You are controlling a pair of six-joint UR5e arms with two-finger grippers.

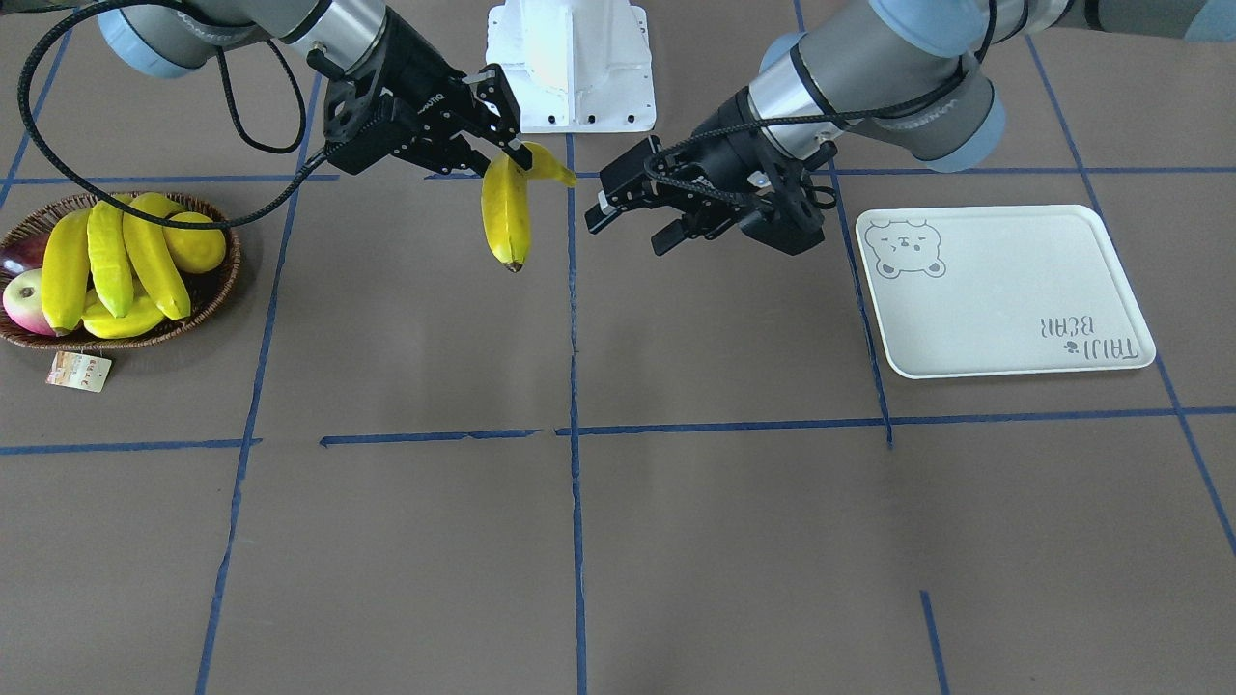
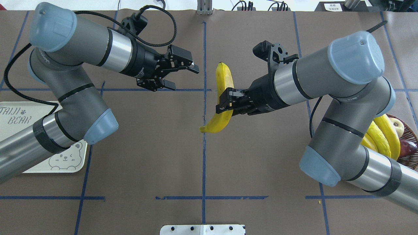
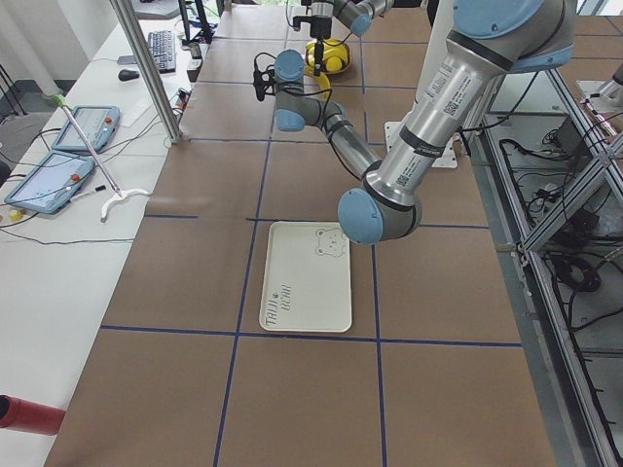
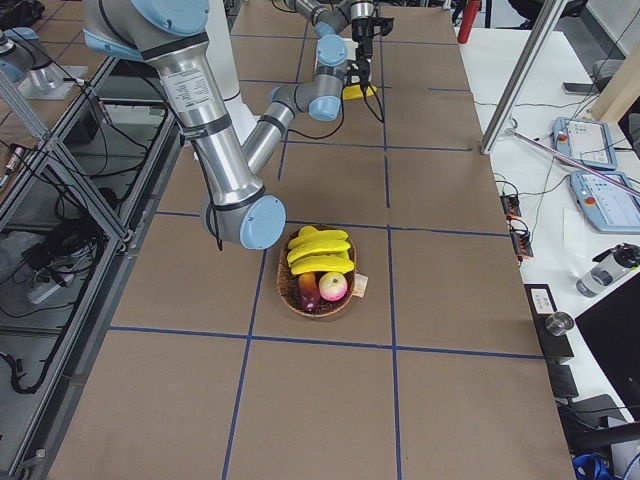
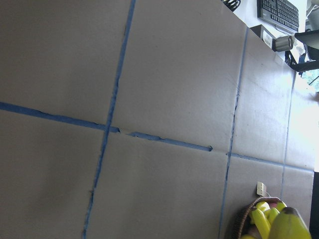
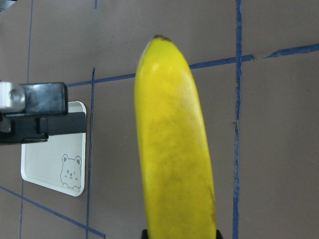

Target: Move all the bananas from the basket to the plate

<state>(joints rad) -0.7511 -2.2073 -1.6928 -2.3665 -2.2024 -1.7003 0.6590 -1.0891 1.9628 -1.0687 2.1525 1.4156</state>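
Observation:
One yellow banana (image 1: 505, 217) hangs in the air over the table's middle, with my right gripper (image 1: 510, 145) shut on its upper part; in the overhead view the right gripper (image 2: 225, 104) crosses the banana (image 2: 223, 81) near its middle. The middle of the right wrist view is filled by this banana (image 6: 174, 149). My left gripper (image 2: 181, 76) stands open and empty a short way from it, the jaws turned toward the banana. Other bananas (image 1: 108, 259) lie in the wicker basket (image 1: 217, 294) at the table's end. The white bear-print plate (image 1: 1004, 290) carries nothing.
The basket also holds a round yellow fruit (image 1: 198, 241), a reddish-green fruit (image 1: 24, 299) and a dark purple one (image 1: 24, 256); a paper tag (image 1: 79, 372) lies beside it. The white base mount (image 1: 570, 68) stands behind the grippers. Blue tape lines cross the brown table.

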